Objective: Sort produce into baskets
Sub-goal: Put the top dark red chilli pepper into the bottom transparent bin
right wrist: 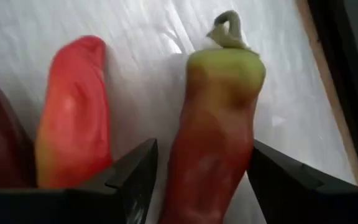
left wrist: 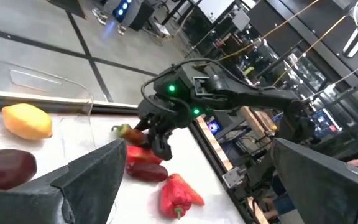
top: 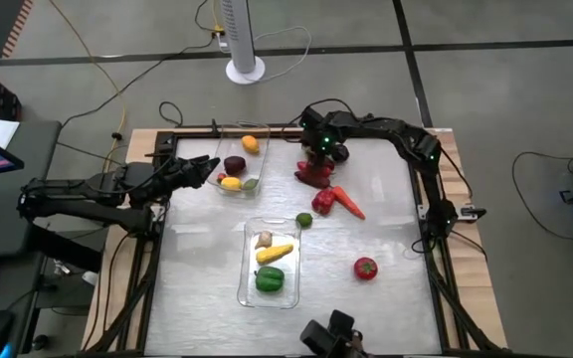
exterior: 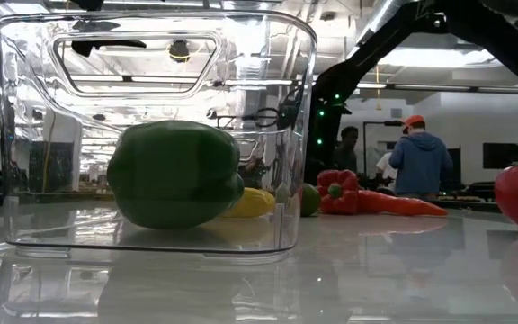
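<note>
A: How far along was the sorting, starting from the near edge of the table?

B: About half done, I'd judge. The near basket already held a green pepper, a yellow piece and a pale piece at its far end. A tomato lay loose on the table to its right, apart from everything.

A: And further back?

B: A small lime sat just beside that basket's far corner. Beyond it a red pepper and the orange carrot lay touching each other, still unsorted. The far basket held a dark plum, a lemon and a couple of small pieces by its near wall. So about eight pieces were left, by my count.

A: Where were the arms?

B: The left gripper hovered at the far basket's left side with its fingers wide apart, holding nothing. The right gripper was down over a cluster of long red peppers near the table's far edge.

A: Had it got one?

B: Nearly. In its wrist view a long red pepper with a green stem lay lengthwise between the two fingers, which stood on either side of it, close against its flanks. I couldn't tell whether they were pressing it. Another red pepper lay just outside one finger.
</note>
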